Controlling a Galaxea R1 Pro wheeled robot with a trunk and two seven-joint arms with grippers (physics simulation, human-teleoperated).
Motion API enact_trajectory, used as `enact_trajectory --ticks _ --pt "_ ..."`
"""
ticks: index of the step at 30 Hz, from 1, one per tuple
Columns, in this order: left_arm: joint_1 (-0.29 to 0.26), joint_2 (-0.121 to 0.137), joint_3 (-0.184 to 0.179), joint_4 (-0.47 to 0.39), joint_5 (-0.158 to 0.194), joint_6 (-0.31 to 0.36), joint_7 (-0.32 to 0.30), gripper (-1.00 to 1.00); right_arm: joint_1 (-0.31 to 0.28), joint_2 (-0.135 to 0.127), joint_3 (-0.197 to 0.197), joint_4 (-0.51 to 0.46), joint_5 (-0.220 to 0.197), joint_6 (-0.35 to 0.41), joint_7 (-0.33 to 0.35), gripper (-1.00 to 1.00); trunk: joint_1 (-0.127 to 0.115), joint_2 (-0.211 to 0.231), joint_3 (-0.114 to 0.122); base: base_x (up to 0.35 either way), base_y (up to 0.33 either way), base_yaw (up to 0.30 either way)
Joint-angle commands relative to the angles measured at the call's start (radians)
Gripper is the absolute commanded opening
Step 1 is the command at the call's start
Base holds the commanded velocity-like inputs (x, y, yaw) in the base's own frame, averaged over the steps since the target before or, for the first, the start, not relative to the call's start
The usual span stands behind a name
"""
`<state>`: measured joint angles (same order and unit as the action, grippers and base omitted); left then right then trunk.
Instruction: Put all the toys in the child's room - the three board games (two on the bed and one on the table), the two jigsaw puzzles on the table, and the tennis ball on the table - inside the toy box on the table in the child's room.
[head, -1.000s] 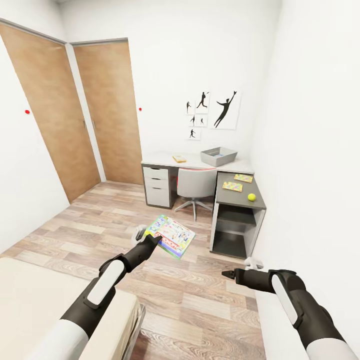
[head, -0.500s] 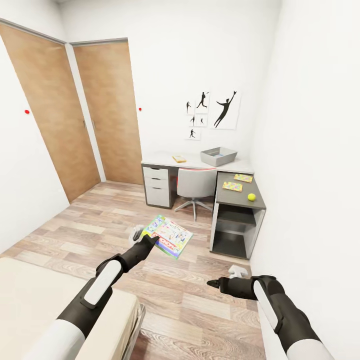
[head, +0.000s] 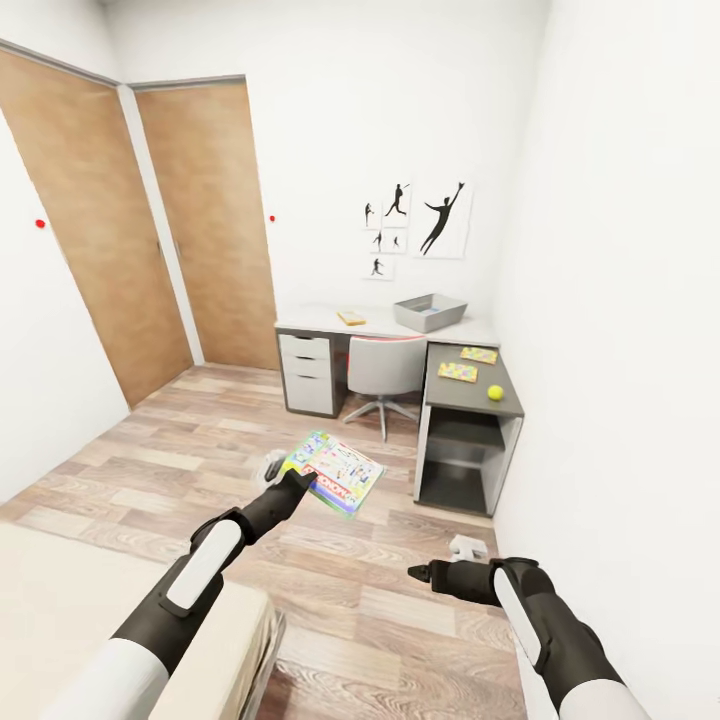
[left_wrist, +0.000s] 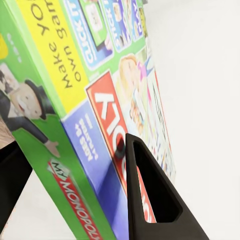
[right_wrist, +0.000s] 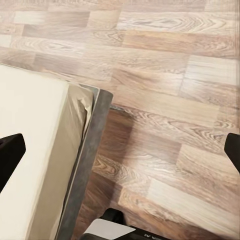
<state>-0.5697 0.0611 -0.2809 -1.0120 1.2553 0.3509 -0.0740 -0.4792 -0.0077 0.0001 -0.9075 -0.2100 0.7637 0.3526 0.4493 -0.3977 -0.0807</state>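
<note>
The left end effector (head: 305, 484) grips the MONOPOLY board game (head: 337, 472) above the wood floor (head: 400, 600). The right end effector (head: 420, 574) hangs open and empty. The toy box (head: 430, 312) sits at the worktop's (head: 320, 320) far right corner.

MONOPOLY on the board game box (left_wrist: 95, 150) edge, "Make your own game" on its yellow band

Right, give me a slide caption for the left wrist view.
Left gripper clamps the green-edged Monopoly board game box between dark fingers.
</note>
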Motion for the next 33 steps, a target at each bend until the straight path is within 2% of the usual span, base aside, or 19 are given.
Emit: enact_trajectory --ticks 1,9,25,33 --pt "-0.001 0.001 -0.001 0.000 0.006 0.002 -0.001 -1.00 -0.001 0.000 0.000 -0.001 -0.002 0.005 0.001 1.00 0.001 -0.002 -0.002 0.000 0.000 -0.226" --pt "-0.001 0.000 -0.001 0.000 0.006 0.002 -0.001 -1.00 -0.001 -0.001 -0.001 -0.001 -0.002 0.004 0.001 1.00 0.001 -0.002 -0.002 0.000 0.000 -0.217" --pt "-0.001 0.000 -0.002 -0.001 0.006 0.002 0.000 -1.00 -0.001 0.000 0.000 -0.003 -0.002 0.002 0.000 1.00 0.001 -0.002 -0.002 0.000 0.003 -0.034" --pt "-0.001 0.000 -0.003 -0.002 0.006 0.002 0.000 -1.00 -0.001 0.001 0.000 -0.003 -0.002 0.003 0.000 1.00 0.001 -0.002 -0.002 0.024 0.080 -0.173"
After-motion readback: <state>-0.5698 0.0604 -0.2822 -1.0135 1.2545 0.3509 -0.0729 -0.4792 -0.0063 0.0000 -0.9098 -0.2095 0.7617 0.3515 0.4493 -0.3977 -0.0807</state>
